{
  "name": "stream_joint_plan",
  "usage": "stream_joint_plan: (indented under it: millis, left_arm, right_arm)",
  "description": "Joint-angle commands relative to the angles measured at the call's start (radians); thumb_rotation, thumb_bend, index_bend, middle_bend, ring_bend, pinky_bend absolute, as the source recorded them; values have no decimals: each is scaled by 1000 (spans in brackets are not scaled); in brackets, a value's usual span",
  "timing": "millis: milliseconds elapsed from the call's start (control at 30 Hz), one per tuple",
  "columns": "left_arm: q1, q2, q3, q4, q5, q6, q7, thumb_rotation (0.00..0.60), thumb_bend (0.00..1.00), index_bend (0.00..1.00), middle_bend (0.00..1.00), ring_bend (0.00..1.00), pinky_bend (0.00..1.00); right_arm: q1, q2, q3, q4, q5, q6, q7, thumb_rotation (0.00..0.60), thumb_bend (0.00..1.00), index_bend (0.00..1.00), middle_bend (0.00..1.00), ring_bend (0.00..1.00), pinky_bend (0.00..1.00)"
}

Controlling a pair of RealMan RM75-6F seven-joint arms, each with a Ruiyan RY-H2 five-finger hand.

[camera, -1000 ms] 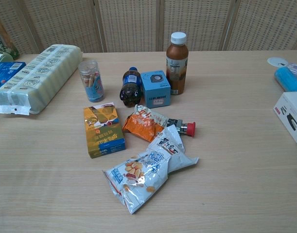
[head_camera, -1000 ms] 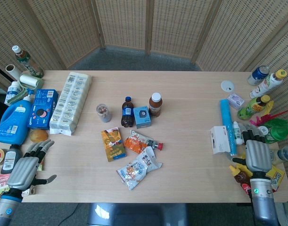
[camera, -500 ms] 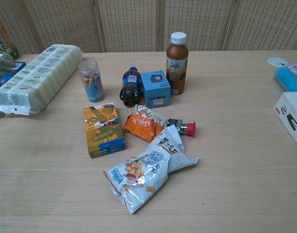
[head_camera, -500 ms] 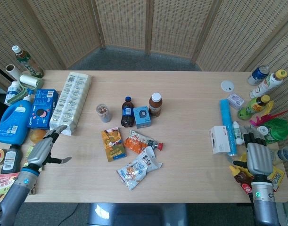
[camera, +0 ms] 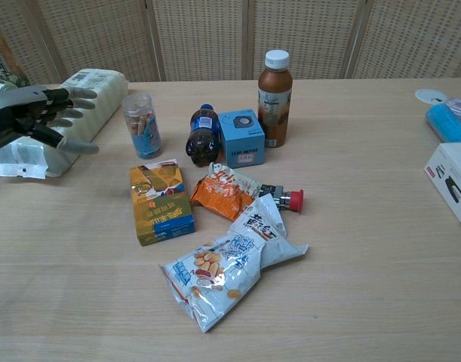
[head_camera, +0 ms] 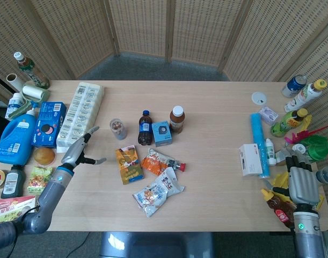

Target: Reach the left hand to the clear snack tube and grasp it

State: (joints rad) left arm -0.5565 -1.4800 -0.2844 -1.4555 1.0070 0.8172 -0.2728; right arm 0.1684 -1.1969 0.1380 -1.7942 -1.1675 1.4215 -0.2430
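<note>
The clear snack tube (head_camera: 118, 129) (camera: 142, 124) stands upright on the table, left of a small cola bottle (head_camera: 145, 128). It has a see-through wall, a blue label and stick snacks inside. My left hand (head_camera: 80, 151) (camera: 35, 115) hovers to the tube's left and nearer me, fingers spread, thumb out, holding nothing. A gap separates it from the tube. My right hand (head_camera: 303, 185) hovers at the table's right edge with its fingers extended, empty. The chest view does not show it.
A long pale package (head_camera: 80, 115) (camera: 64, 113) lies just behind my left hand. A yellow snack box (head_camera: 128, 164), an orange packet (head_camera: 155, 161), a blue box (head_camera: 162, 133) and a brown drink bottle (head_camera: 177, 119) sit right of the tube. Bottles and boxes crowd both table ends.
My left hand has come down from the table's left front corner and travelled right and forward toward the tube, coming into the chest view. My right hand has slid slightly toward me.
</note>
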Motion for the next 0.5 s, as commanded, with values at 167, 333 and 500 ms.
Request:
stream_joint_plan:
  millis: [167, 333, 500]
  left_arm:
    - [-109, -164, -62, 215, -42, -79, -59, 600, 214, 0, 0, 0, 0]
    - [-151, -243, -87, 342, -32, -116, -122, 600, 217, 0, 0, 0, 0]
    - [-192, -320, -115, 480, -12, -161, -212, 600, 216, 0, 0, 0, 0]
  right_arm:
    - [-15, 18, 2, -13, 9, 4, 12, 497, 168, 0, 0, 0, 0]
    - [-24, 26, 8, -26, 22, 9, 13, 503, 167, 0, 0, 0, 0]
    - [-34, 36, 11, -42, 34, 12, 18, 503, 167, 0, 0, 0, 0]
